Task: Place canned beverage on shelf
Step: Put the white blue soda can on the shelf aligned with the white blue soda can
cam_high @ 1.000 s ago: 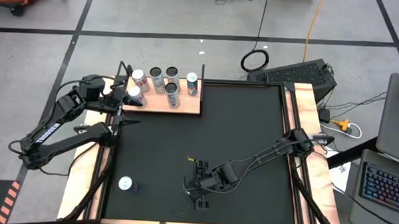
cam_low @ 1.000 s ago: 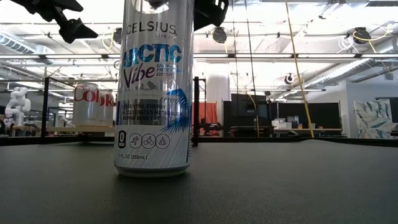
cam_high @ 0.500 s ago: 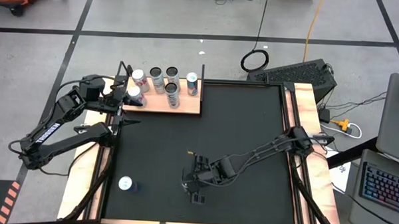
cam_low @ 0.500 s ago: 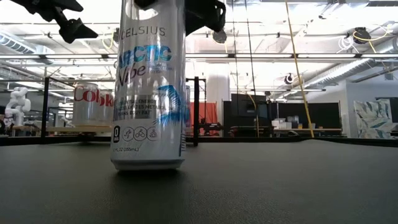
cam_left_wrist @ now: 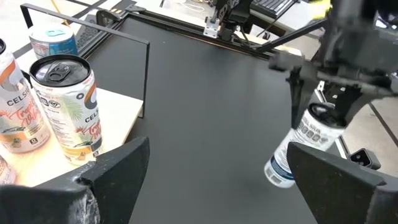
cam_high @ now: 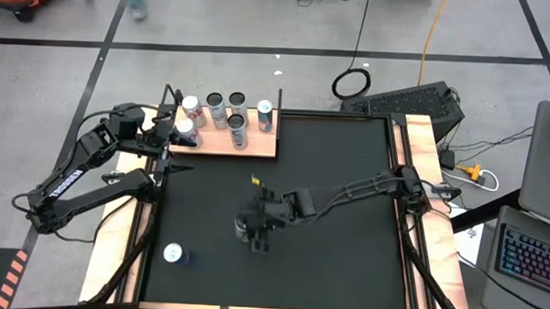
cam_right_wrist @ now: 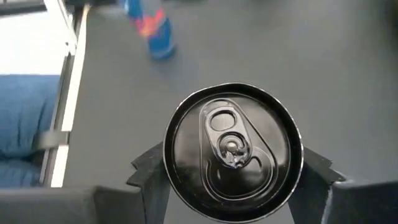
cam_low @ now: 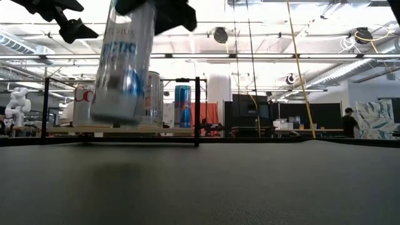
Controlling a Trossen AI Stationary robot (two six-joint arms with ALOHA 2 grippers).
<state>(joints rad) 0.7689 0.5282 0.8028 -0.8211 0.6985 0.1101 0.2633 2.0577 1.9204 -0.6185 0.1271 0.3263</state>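
My right gripper [cam_high: 252, 222] is shut on a white and blue beverage can [cam_low: 122, 69] above the middle of the black mat [cam_high: 348, 157], left of centre. The can's black top [cam_right_wrist: 233, 152] fills the right wrist view. The shelf [cam_high: 257, 143], a light-wood board with thin black rods, lies at the mat's far left and carries several cans on their bases. My left gripper [cam_left_wrist: 217, 180] waits open beside the shelf's left end, touching nothing. My right gripper pinches the can's upper end, just under the top rim [cam_right_wrist: 168, 158], between its two fingers [cam_right_wrist: 148, 175] on opposite sides. The fingers come from above, slanting down from the table's right. The can hangs below them, tilted, its base [cam_low: 115, 115] clear of the mat.
Another can [cam_high: 173, 254] stands on the mat near its front left corner. The shelf's black rods [cam_high: 279, 104] rise at its corners, and a tall can [cam_left_wrist: 62, 106] stands close to my left gripper. Wooden strips [cam_high: 422, 160] edge the mat. Bare mat lies right of the shelf.
My right gripper has gone up and toward the table's left and far edges, toward the shelf. The can, which stood upright on the mat, has been lifted clear and now hangs tilted.
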